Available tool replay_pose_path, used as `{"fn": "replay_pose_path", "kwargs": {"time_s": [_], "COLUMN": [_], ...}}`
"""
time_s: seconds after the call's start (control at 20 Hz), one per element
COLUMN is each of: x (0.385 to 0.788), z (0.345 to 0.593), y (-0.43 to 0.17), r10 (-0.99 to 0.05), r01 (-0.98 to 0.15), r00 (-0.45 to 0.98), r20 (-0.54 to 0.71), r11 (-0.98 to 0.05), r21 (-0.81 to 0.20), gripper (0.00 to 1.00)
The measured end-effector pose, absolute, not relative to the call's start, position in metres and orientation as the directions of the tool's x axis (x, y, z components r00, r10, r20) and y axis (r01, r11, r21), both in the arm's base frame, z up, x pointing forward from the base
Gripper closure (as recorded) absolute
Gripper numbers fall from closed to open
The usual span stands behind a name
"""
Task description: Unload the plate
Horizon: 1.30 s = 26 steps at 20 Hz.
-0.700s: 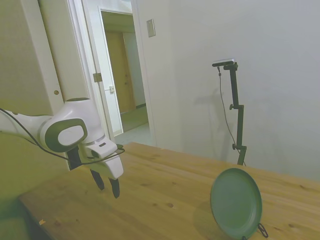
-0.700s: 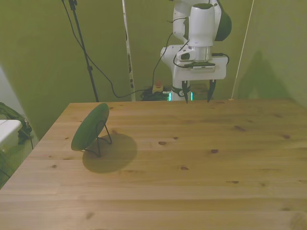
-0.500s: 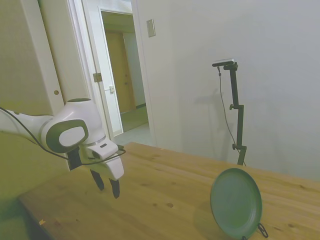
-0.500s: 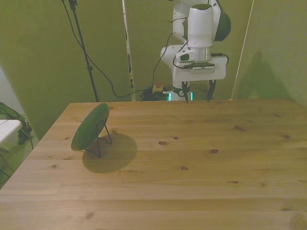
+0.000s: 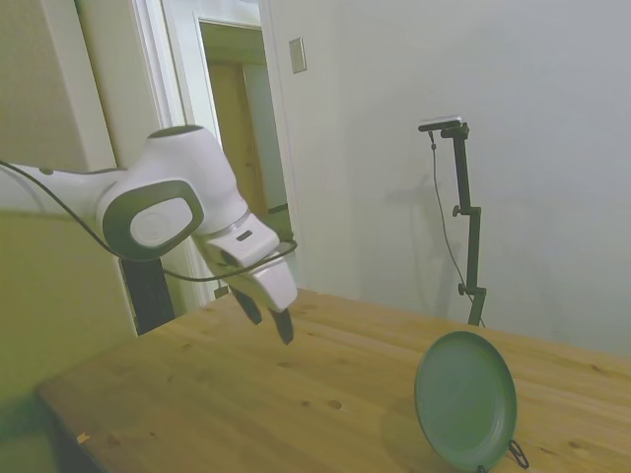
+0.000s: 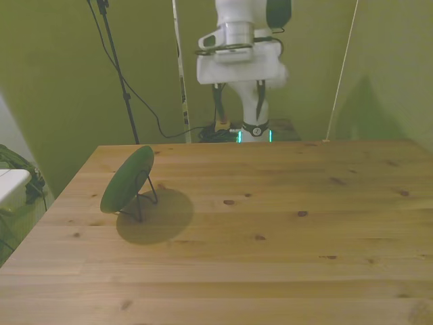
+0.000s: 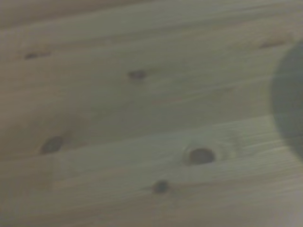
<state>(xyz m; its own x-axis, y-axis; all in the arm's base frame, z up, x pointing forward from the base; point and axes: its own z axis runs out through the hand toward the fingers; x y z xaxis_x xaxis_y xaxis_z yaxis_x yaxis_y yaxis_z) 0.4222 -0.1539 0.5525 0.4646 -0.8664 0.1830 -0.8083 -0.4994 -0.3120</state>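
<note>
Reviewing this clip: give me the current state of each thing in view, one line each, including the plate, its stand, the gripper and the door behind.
plate: propped near upright, leaning on its stand, not yet unloaded.
wire stand: on the table, holding the plate.
gripper: open, empty, raised above the table, apart from the plate.
table: bears only the stand and plate.
door: open, hallway visible beyond.
</note>
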Motion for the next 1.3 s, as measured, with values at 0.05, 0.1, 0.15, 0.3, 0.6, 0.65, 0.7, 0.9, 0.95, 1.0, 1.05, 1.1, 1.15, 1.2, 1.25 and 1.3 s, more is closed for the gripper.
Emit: {"fn": "replay_pose_path", "kwargs": {"time_s": [0.05, 0.1, 0.15, 0.3, 0.6, 0.65, 0.7, 0.9, 0.95, 1.0, 1.05, 1.1, 1.15, 1.2, 1.25, 1.3], "x": [0.421, 0.421, 0.420, 0.421, 0.429, 0.429, 0.430, 0.437, 0.440, 0.443, 0.447, 0.451, 0.455, 0.459, 0.463, 0.467], "z": [0.562, 0.571, 0.579, 0.594, 0.601, 0.601, 0.599, 0.580, 0.577, 0.574, 0.572, 0.571, 0.571, 0.572, 0.574, 0.575], "y": [-0.172, -0.190, -0.207, -0.256, -0.301, -0.301, -0.300, -0.295, -0.298, -0.305, -0.312, -0.321, -0.330, -0.339, -0.348, -0.356], "r10": [-0.877, -0.887, -0.896, -0.919, -0.924, -0.924, -0.923, -0.921, -0.923, -0.926, -0.930, -0.934, -0.940, -0.945, -0.950, -0.954], "r01": [-0.817, -0.826, -0.834, -0.858, -0.860, -0.859, -0.860, -0.863, -0.866, -0.869, -0.873, -0.877, -0.881, -0.883, -0.885, -0.886], "r00": [0.441, 0.419, 0.396, 0.332, 0.340, 0.341, 0.345, 0.354, 0.345, 0.335, 0.322, 0.308, 0.292, 0.274, 0.259, 0.244], "r20": [0.188, 0.192, 0.198, 0.212, 0.173, 0.173, 0.172, 0.164, 0.169, 0.174, 0.178, 0.179, 0.178, 0.178, 0.177, 0.174], "r11": [-0.480, -0.460, -0.442, -0.387, -0.380, -0.381, -0.385, -0.389, -0.383, -0.375, -0.365, -0.352, -0.336, -0.321, -0.306, -0.292], "r21": [-0.321, -0.326, -0.332, -0.338, -0.342, -0.341, -0.337, -0.321, -0.322, -0.322, -0.324, -0.327, -0.333, -0.342, -0.350, -0.360], "gripper": [0.00, 0.00, 0.00, 0.00, 0.00, 0.00, 0.00, 0.00, 0.00, 0.00, 0.00, 0.00, 0.00, 0.00, 0.00, 0.00]}}
